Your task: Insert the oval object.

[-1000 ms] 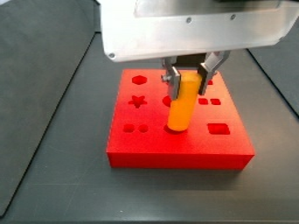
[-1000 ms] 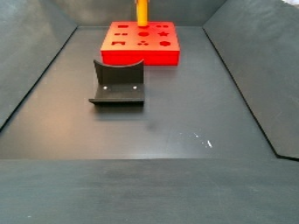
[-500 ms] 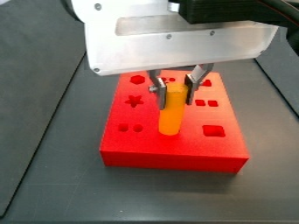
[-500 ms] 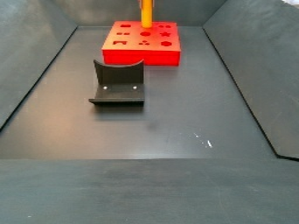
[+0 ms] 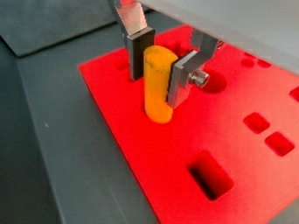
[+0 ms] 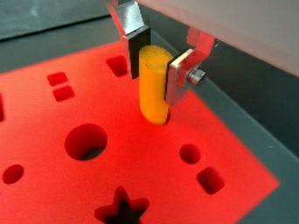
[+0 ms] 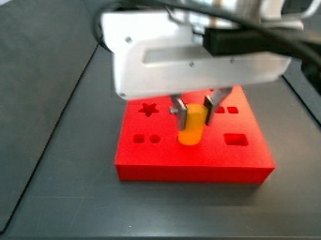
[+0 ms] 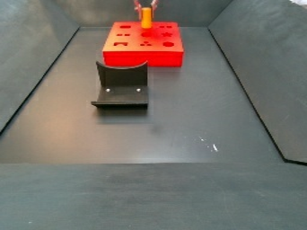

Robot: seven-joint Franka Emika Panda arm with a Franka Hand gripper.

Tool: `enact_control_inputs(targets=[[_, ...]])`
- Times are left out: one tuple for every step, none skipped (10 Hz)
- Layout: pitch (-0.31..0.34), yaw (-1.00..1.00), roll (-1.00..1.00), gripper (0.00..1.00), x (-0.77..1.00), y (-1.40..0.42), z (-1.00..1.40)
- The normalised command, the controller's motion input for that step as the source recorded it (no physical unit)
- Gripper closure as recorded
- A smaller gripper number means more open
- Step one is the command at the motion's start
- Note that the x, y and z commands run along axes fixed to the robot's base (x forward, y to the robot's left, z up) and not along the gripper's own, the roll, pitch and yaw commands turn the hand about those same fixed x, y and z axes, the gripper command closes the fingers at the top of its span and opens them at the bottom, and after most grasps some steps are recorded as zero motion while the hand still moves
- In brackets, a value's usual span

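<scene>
The oval object [image 5: 156, 92] is a smooth orange-yellow peg standing upright, its lower end sunk into the top of the red block [image 5: 128, 131]. My gripper [image 5: 162, 72] is shut on its upper part, with a silver finger and dark pad on each side. Both wrist views show this; the peg [image 6: 153, 92] stands between the fingers of the gripper [image 6: 158, 63]. In a side view the peg [image 7: 191, 127] shows under the gripper [image 7: 194, 106] at the middle of the block [image 7: 189, 157]. Another side view shows the peg [image 8: 145, 15] on the far block [image 8: 144, 47].
The red block has other holes: a round one [image 6: 84, 142], a star [image 6: 117, 208] and a rectangular slot [image 5: 208, 172]. A dark grey curved holder [image 8: 120, 85] stands on the dark floor in front of the block. Dark walls slope up on both sides.
The gripper has come down with the peg. Less of the peg shows above the red block than half a second ago.
</scene>
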Motion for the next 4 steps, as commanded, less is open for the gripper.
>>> enact_control_inputs(targets=[[0.0,-0.03,0.18,1.0,-0.01,-0.01,-0.54],[-0.053,0.0,0.15,1.0,-0.31,-0.04,-0.49],[-0.02,0.0,0.1,1.0,-0.15,-0.06,-0.31],[0.0,0.0,0.0,1.0,0.0,0.0,0.0]])
